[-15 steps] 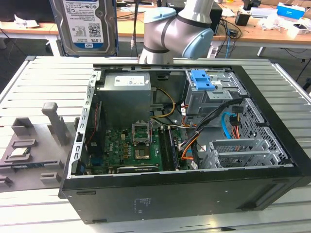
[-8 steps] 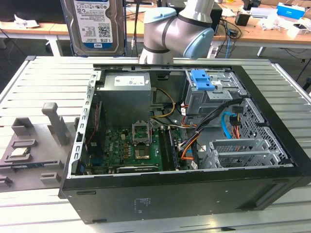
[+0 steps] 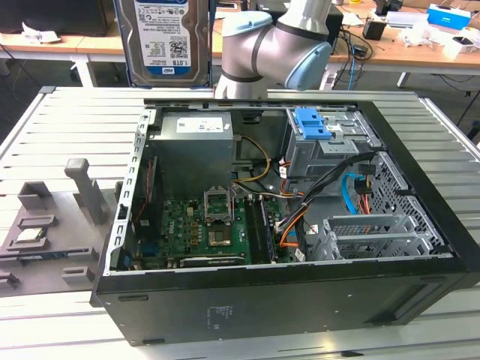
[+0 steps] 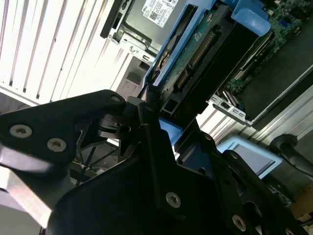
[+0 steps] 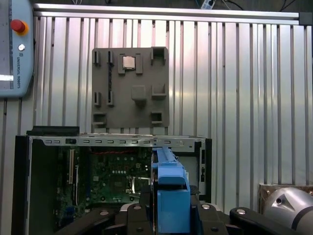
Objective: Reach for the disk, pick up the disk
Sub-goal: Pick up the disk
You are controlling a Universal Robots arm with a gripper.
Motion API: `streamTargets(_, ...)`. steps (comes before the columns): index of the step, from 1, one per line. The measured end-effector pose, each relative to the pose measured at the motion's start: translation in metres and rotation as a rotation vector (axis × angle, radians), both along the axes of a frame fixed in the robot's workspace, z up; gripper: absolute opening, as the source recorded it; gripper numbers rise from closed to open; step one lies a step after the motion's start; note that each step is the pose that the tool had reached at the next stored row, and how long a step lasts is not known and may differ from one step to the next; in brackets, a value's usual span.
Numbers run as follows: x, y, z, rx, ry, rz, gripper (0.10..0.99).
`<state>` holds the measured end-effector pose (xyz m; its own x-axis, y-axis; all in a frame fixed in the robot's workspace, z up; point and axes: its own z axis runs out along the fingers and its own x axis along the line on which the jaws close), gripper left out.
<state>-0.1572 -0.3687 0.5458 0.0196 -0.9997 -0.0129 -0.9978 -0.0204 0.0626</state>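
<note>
The disk [image 3: 163, 39] hangs high above the open computer case, its white-and-blue label facing the exterior view. The first wrist view shows the disk [image 5: 168, 183] edge-on, its blue rail uppermost. My gripper [image 5: 168, 211] is shut on it, a black finger on either side. In the second wrist view the disk [image 4: 195, 63] shows its circuit-board side and connector, with blue rails along the edges. There my gripper [image 4: 164, 122] clamps its near end.
The black computer case [image 3: 262, 300] lies open on the slatted metal table [image 3: 67, 127], with a blue latch [image 3: 311, 124] on its drive cage. A grey fixture plate [image 5: 130, 105] holding a small silver chip [image 5: 128, 62] lies beside the case. A teach pendant [image 5: 14, 49] rests farther off.
</note>
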Motion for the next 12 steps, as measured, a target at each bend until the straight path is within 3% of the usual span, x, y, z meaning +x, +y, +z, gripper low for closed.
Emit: streamTargets(12, 0.0150, 0.0000, -0.0030, 0.000, 0.0001, 0.000, 0.369)
